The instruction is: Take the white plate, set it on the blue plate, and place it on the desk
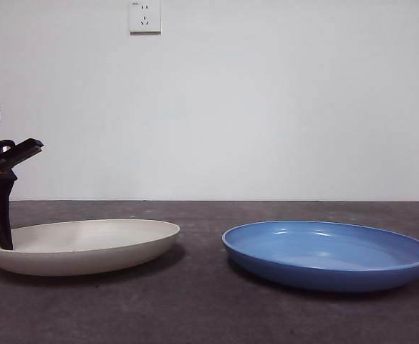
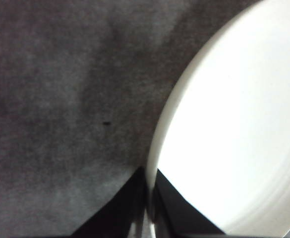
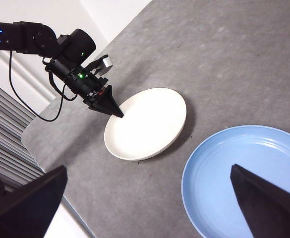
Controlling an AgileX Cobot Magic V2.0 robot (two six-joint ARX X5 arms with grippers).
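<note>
Gripping at the rim: left gripper (image 1: 1, 240) is down at the far-left edge of the white plate (image 1: 87, 244), its two black jaws drawn close with the plate's rim caught between them, one jaw outside over the desk (image 1: 195, 308), the other inside over the plate's bowl. Left wrist view confirms it: the pale rim runs straight into the narrow slit between the jaws, which are pinching the white plate (image 2: 234, 129); the desk (image 2: 60, 99) shows dark grey beside it, with one small dark speck. The plate sits flat on the desk in the front view, no visible lift. Blue plate (image 1: 329, 252) lies to the side of it on the desk, near but apart, a strip of bare tabletop between the two rims. Right wrist view, from above: left gripper (image 3: 116, 112) tipped onto the white plate (image 3: 147, 124) at its edge, blue plate (image 3: 234, 183) beneath the right gripper (image 3: 149, 208), whose jaws stand spread wide and hold nothing, well above the desk (image 3: 234, 59). Writing: none legible on either plate. A white wall socket (image 1: 145, 16) sits high on the wall behind; a tiny mark at its corner is too small to read. Green and blue indicator lights glow on the left arm in the right wrist view.
</note>
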